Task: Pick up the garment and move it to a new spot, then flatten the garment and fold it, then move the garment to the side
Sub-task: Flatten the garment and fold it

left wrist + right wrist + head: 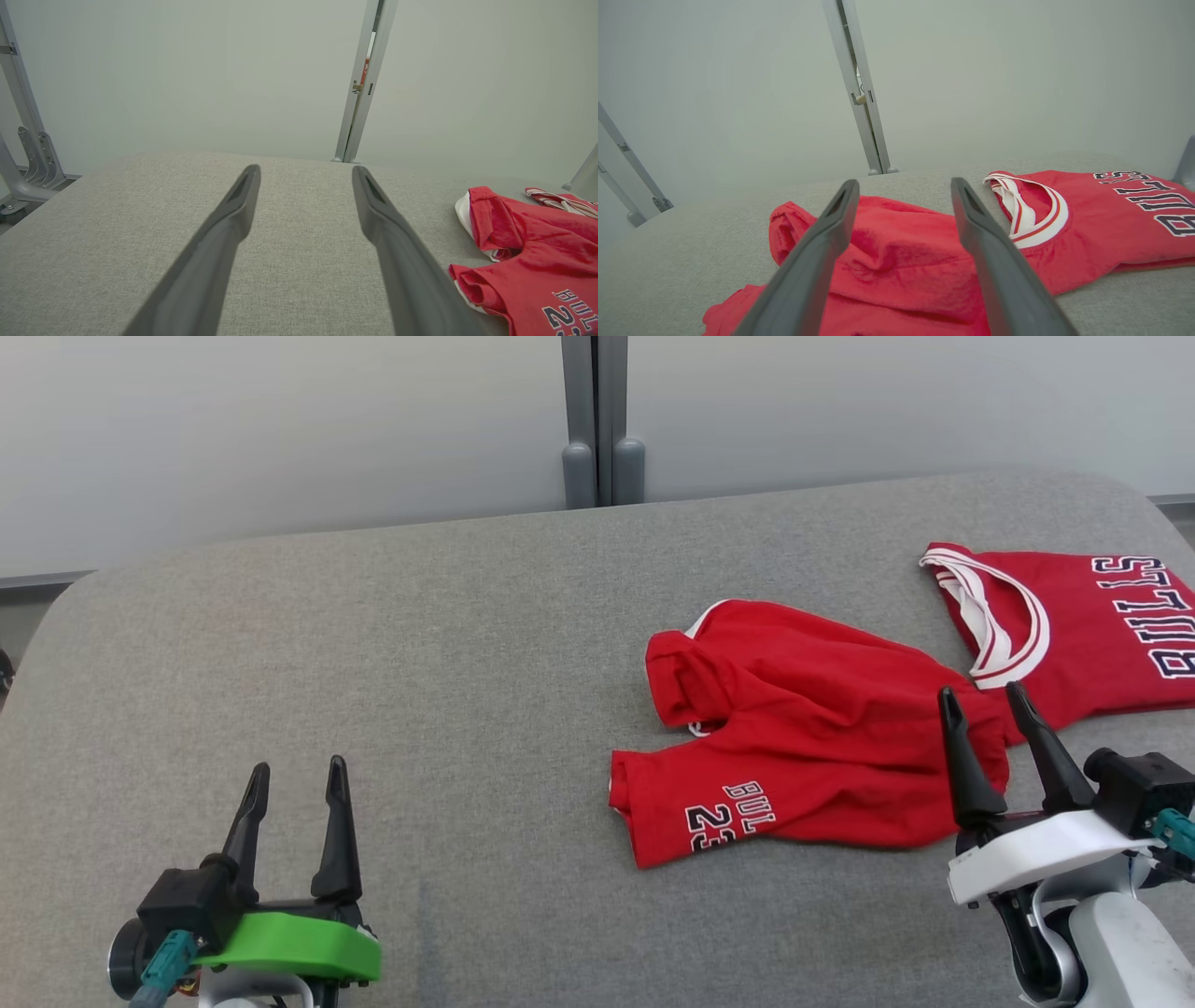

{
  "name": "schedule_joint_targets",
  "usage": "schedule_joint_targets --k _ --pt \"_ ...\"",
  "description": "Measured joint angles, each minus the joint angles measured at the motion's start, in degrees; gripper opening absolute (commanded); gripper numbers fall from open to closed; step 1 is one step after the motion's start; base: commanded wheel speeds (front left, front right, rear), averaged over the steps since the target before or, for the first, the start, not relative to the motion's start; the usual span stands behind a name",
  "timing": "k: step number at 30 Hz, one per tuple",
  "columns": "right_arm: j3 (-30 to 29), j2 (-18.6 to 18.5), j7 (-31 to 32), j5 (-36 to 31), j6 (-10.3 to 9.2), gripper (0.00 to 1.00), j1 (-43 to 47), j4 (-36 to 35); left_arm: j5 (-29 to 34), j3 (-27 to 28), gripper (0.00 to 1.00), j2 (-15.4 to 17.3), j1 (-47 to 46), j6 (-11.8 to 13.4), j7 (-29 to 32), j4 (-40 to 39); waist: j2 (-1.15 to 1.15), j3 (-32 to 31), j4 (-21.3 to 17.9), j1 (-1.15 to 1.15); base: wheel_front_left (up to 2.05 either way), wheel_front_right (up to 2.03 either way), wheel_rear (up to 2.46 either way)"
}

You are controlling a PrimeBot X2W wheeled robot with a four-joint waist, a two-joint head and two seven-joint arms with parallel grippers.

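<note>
**Figure.** Showing the shorts (pixel 803 737) lying crumpled on the right half of the table (pixel 420 644), one leg folded over itself. Their right end is touching, perhaps overlapping, the jersey (pixel 1092 635) spread at the table's far right.

- **Right gripper:** Showing the right gripper (pixel 980 693) hovering at the table's near right edge, fingers spread and empty, tips pointing toward the place where the two red cloths are meeting.
- **Left gripper:** Showing the left gripper (pixel 299 767) waiting at the table's near left, fingers likewise spread and empty, well apart from the cloth.

Judging the hazards from here:

- **Catching both cloths:** Closing at that meeting place, so catching both cloths and dragging the jersey across the table too.
- **Pinching one layer:** Pinching only the top layer of the crumple, so leaving the rest trailing, twisting and bunching worse before flattening.
- **Lifting one-handed:** Lifting from the table's right side alone, so letting the folded leg swing under and hide.
- **Coming down too steeply:** Driving the fingertips into the table's soft grey cover and snagging.
</note>
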Motion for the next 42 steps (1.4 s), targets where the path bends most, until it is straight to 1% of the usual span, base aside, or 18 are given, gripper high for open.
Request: schedule_joint_targets --k 4,6,8,12,14,16,18,21,23,26,31,32,33,34,39,42 --pt "0.3 0.2 -0.5 0.0 0.00 1.00 -0.4 0.8 -0.7 -0.9 1.00 0.0 -0.1 0.0 0.0 0.8 0.00 0.2 -0.1 0.00 0.00 0.00 0.00" --pt "0.3 0.0 -0.6 0.2 0.00 1.00 -0.8 0.9 -4.6 -2.3 1.00 0.0 -0.5 -0.2 0.6 2.4 0.00 0.5 -0.1 0.00 0.00 0.00 0.00" --pt "0.3 -0.3 -0.7 0.4 0.00 1.00 -1.5 1.1 -4.6 -4.9 1.00 0.1 -2.1 -0.3 3.7 3.6 0.00 0.8 -0.1 0.00 0.00 0.00 0.00" --pt "0.5 -1.1 -0.9 0.6 0.00 1.00 -2.5 1.2 -8.0 -11.4 1.00 0.0 -6.8 -0.5 11.3 4.9 0.00 1.6 -0.2 0.00 0.00 0.00 0.00" --pt "0.1 -1.7 -0.9 0.7 0.00 1.00 -3.2 1.2 -12.1 -16.2 1.00 0.0 -9.0 -0.5 16.3 6.0 0.00 2.2 -0.5 0.00 0.00 0.00 0.00" --pt "-0.1 -2.0 -0.9 0.9 0.00 1.00 -3.7 1.2 -14.7 -20.3 1.00 0.0 -10.6 -0.5 20.8 7.2 0.00 2.6 -1.0 0.00 0.00 0.00 0.00" --pt "-0.6 -2.3 -0.9 1.0 0.01 1.00 -4.3 1.1 -18.0 -23.9 1.00 -0.1 -12.5 -0.6 24.3 8.7 0.00 3.1 -1.8 0.00 0.00 0.00 0.00" --pt "-1.6 -2.5 -1.0 1.1 0.00 1.00 -4.9 1.2 -19.2 -28.1 1.00 -0.1 -15.3 -0.6 28.3 12.3 0.00 3.9 -3.1 0.00 0.00 0.00 0.00" --pt "-2.0 -2.7 -1.0 1.1 0.00 1.00 -4.9 1.3 -21.0 -29.5 1.00 -0.1 -16.7 -0.6 29.0 14.5 0.00 4.4 -4.1 0.00 0.00 0.00 0.00" --pt "-2.5 -2.6 -1.1 1.1 0.00 1.00 -5.2 1.3 -21.8 -31.5 1.00 -0.1 -19.1 -0.6 30.2 18.7 0.00 5.2 -5.7 0.00 0.00 0.00 0.00" --pt "-2.7 -2.2 -1.1 1.1 0.00 1.00 -5.3 1.5 -24.7 -34.2 1.00 -0.1 -22.3 -0.6 29.4 23.2 0.00 6.6 -8.3 0.00 0.00 0.00 0.00" --pt "-2.7 -2.2 -1.1 1.1 0.00 1.00 -5.3 1.5 -24.8 -34.7 0.68 -0.1 -22.7 -0.6 29.0 24.0 0.00 6.8 -8.7 0.00 0.00 0.00 0.00" --pt "-2.7 -2.1 -1.1 1.1 0.00 1.00 -5.3 1.6 -24.9 -35.0 0.21 -0.1 -23.1 -0.6 28.2 24.6 0.00 7.0 -9.0 0.00 0.00 0.00 0.00" --pt "-2.9 -2.1 -1.1 1.1 0.00 1.00 -5.3 1.6 -25.4 -35.2 0.00 -0.1 -23.4 -0.6 27.3 24.8 0.00 7.2 -9.3 0.00 0.00 0.00 0.00" --pt "-3.8 -1.9 -1.1 1.0 0.00 1.00 -4.9 1.6 -28.0 -36.7 0.00 0.6 -23.9 -0.6 24.6 24.3 0.00 7.0 -9.1 0.00 0.00 0.00 0.00" --pt "-3.8 -1.7 -1.1 1.0 0.00 1.00 -4.6 1.7 -30.2 -37.9 0.00 1.7 -23.8 -0.6 24.6 21.7 0.00 6.5 -7.9 0.00 0.00 0.00 0.00"
